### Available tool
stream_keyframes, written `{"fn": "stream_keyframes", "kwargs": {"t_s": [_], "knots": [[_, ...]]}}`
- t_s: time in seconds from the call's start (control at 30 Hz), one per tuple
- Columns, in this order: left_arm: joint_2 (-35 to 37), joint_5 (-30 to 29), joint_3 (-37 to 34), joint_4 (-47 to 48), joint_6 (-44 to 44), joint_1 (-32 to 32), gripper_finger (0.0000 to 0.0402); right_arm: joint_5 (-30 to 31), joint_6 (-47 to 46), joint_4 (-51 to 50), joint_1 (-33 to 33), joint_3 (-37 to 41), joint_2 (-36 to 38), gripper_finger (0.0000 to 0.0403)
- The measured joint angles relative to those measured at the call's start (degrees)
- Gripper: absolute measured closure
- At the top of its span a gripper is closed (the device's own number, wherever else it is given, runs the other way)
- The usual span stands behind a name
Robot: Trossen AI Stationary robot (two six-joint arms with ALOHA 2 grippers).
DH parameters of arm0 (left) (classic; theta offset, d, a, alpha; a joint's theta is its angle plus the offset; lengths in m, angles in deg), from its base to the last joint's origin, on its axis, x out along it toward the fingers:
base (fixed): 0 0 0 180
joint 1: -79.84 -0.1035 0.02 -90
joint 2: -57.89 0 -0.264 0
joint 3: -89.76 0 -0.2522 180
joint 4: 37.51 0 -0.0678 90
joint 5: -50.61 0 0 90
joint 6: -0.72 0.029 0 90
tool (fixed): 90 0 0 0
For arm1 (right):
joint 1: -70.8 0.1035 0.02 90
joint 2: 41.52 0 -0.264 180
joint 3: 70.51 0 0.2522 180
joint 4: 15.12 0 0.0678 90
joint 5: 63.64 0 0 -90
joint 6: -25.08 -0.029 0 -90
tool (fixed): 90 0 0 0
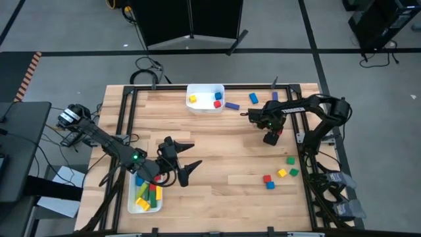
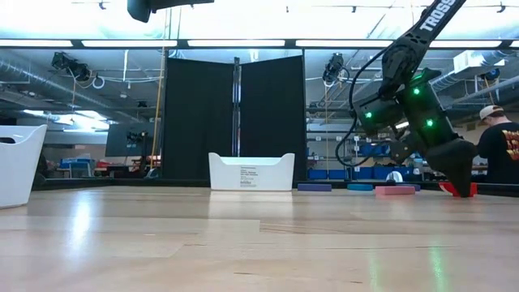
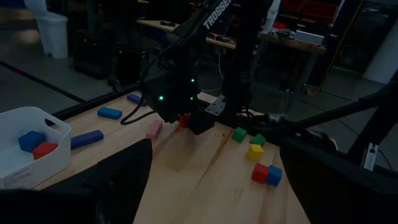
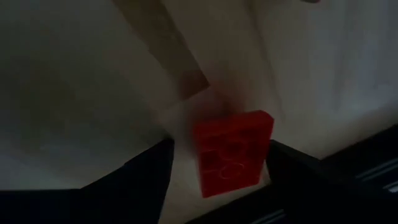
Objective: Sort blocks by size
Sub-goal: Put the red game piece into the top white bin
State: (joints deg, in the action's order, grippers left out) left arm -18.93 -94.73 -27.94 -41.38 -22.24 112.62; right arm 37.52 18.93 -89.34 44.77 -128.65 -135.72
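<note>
Straddling a red block (image 4: 233,152) w/ jaws open wide, not gripping yet, the right gripper (image 1: 272,137) is down on the table's right side prob to grab it, while the left gripper (image 1: 185,160) waits open & empty beside the near tray (image 1: 130,201) w/ sorted bars

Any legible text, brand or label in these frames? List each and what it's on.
"TROSS", cut off by the frame edge: white letters on the right arm in the low view.
"TROSSE", partly visible: same arm in the left wrist view.
Label on the white tray: print too small to read.
Person's shirt: lettering unreadable.
</note>
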Motion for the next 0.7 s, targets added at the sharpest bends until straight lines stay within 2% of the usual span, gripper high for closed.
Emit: {"fn": "stream_keyframes", "kwargs": {"t_s": [0.23,0.4,0.57,0.7], "knots": [[0.0,0.0,0.0,0.0,0.1,0.0,0.004,-2.3,-0.3,0.2,0.7,0.1,0.5,0.0253],[0.0,0.4,0.0,0.0,-0.5,0.0,0.004,-1.8,-3.3,1.0,2.9,0.3,1.8,0.0252],[0.0,1.0,0.0,-0.1,-1.1,0.0,0.004,-1.0,-7.2,5.2,7.9,-3.4,6.3,0.0252],[0.0,1.0,0.0,-0.2,-1.0,0.0,0.004,1.7,-6.9,16.8,11.7,-7.6,9.1,0.0252]]}}
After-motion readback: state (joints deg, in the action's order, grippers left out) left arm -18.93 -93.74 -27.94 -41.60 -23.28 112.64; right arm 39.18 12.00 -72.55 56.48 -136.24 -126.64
